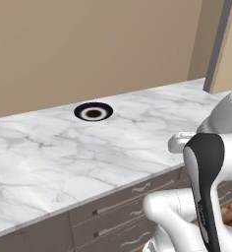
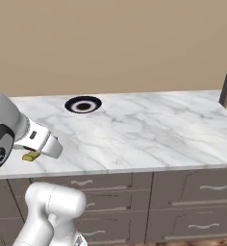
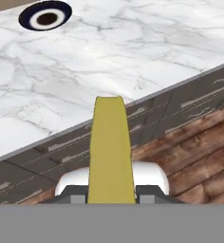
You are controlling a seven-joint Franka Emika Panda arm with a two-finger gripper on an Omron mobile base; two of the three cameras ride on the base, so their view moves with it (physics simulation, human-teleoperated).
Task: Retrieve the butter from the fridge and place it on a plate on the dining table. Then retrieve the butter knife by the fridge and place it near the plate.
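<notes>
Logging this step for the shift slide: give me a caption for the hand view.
Tool shut on the butter, aimed over the marble dining table edge toward the plate at its far side.

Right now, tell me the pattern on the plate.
The plate is dark navy-black with a pale ring around a dark centre, clearest in the hand view.

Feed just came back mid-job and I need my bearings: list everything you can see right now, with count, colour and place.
butter: one, yellow stick, clamped in the gripper, short of the table's near edge
plate: one, dark navy with pale ring, near the dining table's far edge
dining table: one, white grey-veined marble top, across the scene
drawers: several, grey with pale handles, under the tabletop
floor: brown wood planks, below the table
wall: tan, behind the table
arm: one, white with dark joints, at the table's near edge
gripper: one, shut on the butter
</notes>
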